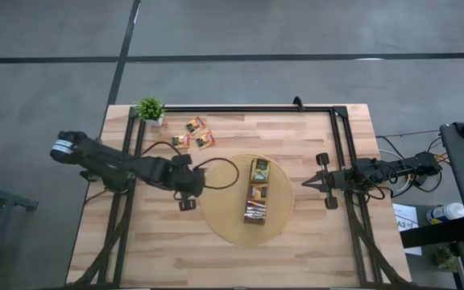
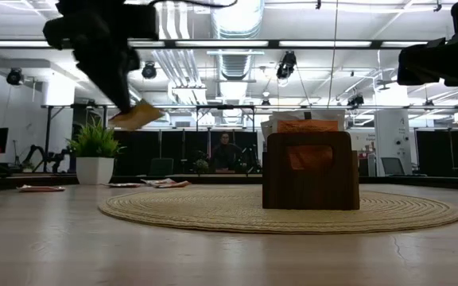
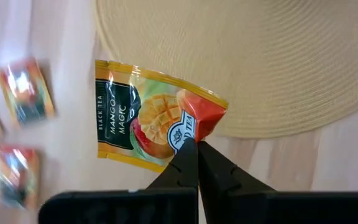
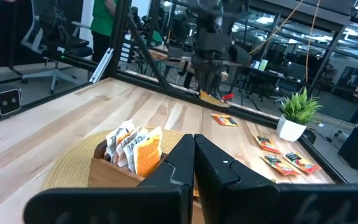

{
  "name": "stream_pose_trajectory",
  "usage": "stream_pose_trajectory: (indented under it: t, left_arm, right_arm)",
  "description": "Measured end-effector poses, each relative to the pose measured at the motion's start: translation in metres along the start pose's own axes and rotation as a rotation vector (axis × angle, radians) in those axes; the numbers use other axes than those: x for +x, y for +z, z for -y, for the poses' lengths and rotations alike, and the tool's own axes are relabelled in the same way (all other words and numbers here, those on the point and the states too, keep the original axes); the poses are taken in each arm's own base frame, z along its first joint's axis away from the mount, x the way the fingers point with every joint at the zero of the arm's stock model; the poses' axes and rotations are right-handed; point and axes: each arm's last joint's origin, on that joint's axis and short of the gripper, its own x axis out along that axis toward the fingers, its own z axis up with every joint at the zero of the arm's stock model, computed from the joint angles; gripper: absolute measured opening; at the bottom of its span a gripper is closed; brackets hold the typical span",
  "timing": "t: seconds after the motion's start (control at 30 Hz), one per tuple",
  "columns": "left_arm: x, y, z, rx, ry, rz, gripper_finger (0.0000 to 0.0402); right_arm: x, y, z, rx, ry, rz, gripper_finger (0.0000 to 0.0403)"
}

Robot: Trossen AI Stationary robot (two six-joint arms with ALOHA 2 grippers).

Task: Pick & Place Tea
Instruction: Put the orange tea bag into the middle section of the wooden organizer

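Observation:
An orange-and-yellow mango tea sachet (image 3: 143,118) hangs in the air beside the left rim of the round woven mat (image 1: 220,219), with my left gripper (image 1: 187,193) shut on it. In the low view the sachet (image 2: 137,117) floats well above the table. On the mat stands a narrow brown box (image 1: 257,201) with sachets upright in it. Three loose sachets (image 1: 195,125) lie flat on the wood near the far edge. At the table's right side my right gripper (image 1: 308,184) is shut, level and holds nothing. My left gripper pinches the sachet's edge near its red corner (image 3: 182,127) between its two fingertips (image 3: 184,163). The fingers slant down from above. The sachet is lifted clear of the table and mat, tilted, and creased where it is held.
A small potted plant (image 1: 151,109) stands at the far left corner. A black frame rail (image 1: 240,108) runs along the far edge and down both sides. Bare wood lies along the near edge, in front of the mat.

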Motion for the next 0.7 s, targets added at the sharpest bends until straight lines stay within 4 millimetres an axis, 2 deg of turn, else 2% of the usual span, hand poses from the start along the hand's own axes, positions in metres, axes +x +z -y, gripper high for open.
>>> stream_pose_trajectory:
  t: [0.23,0.47,0.7]
  left_arm:
    - [0.001,0.026,-0.004,0.392,0.081,0.019,0.0]
    - [0.018,0.056,-0.004,0.781,0.136,-0.027,0.0]
    - [0.034,0.087,0.006,1.18,0.199,-0.04,0.0]
  right_arm:
    - [0.0,0.0,0.0,0.0,0.0,0.0,0.0009]
    - [0.0,0.0,0.0,0.0,0.0,0.0,0.0008]
    - [0.0,0.0,0.0,0.0,0.0,0.0,0.0008]
